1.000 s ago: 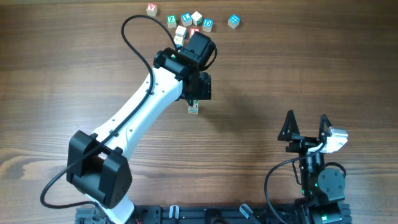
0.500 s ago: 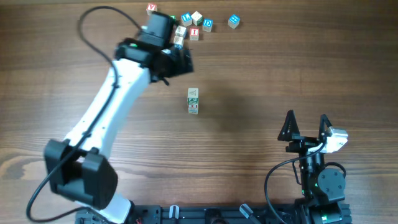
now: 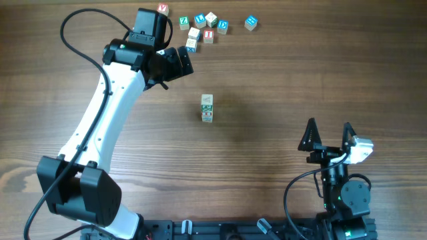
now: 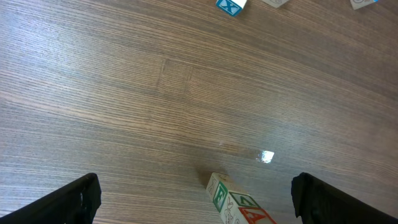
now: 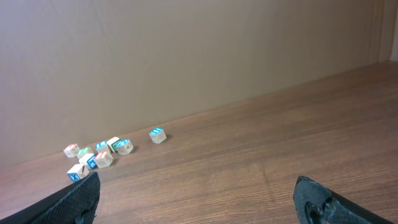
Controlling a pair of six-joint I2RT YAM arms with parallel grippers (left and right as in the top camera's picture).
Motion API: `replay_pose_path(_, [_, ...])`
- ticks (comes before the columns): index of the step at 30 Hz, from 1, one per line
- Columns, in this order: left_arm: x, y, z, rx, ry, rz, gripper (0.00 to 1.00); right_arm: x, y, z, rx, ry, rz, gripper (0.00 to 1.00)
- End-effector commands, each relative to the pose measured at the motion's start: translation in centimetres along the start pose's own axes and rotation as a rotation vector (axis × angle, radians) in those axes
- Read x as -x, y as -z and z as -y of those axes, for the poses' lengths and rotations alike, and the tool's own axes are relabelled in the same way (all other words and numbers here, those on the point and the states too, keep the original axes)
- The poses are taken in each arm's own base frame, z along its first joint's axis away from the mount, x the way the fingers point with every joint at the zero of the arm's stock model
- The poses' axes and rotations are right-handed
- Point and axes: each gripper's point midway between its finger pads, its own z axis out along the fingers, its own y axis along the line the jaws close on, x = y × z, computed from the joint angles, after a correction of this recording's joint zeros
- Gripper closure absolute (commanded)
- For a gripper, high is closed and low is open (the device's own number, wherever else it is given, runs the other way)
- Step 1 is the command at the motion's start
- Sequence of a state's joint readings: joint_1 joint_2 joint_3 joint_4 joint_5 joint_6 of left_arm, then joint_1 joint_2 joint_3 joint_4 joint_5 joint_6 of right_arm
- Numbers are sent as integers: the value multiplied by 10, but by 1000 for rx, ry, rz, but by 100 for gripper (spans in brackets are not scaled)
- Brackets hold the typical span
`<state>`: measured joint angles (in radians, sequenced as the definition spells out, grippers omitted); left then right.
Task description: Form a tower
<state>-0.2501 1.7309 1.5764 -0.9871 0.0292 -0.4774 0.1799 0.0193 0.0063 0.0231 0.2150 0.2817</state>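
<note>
- Tower (image 3: 207, 108) stands by itself near the middle of the table (image 3: 280, 80), a narrow column one cube wide with green and red marks on its sides.
- From my left wrist camera I catch only its lower end (image 4: 236, 202) at the bottom edge of the view, standing on bare wood.
- My left gripper (image 3: 183, 61) is spread wide with nothing in it. It hangs to the far left of the tower, well apart from it.
- In that wrist view both fingers (image 4: 74, 199) sit at the outer edges of the picture.
- The loose cubes (image 3: 209, 27) lie scattered along the far edge of the table, the nearest just beside the left gripper.
- My right gripper (image 3: 328, 130) is parked at the near right, fingers wide apart and holding nothing, far from the tower.
- Its wrist camera shows the loose cubes (image 5: 99, 155) in the distance.
</note>
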Motion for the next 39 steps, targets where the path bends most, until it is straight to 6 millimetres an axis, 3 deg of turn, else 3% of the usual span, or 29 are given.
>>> replay_pose_path(1, [-2,4,2,-18,2,-1,0,3,0,3,-15,15,13,0])
replay_pose_path(9, [-2,3,2,-17,2,-2,0,3,0,3,-15,15,13,0])
replay_pose_path(12, [2,22,5,-41,0,38,0,3,0,3,-15,15,13,0])
replay_pose_path(15, [0,71,5,-88,-3,115,0,3,0,3,-15,15,13,0])
replay_pose_path(20, [-17,190,-15,-156,1,366,0,3,0,3,-15,15,13,0])
replay_pose_path(25, [-63,291,-64,-184,40,626,0,3,0,3,-15,15,13,0])
replay_pose_path(29, [-114,344,-107,-212,99,798,0,3,0,3,-15,15,13,0])
replay_pose_path(34, [-173,374,-141,-241,144,936,0,3,0,3,-15,15,13,0])
replay_pose_path(39, [-218,368,-164,-258,169,1023,0,3,0,3,-15,15,13,0])
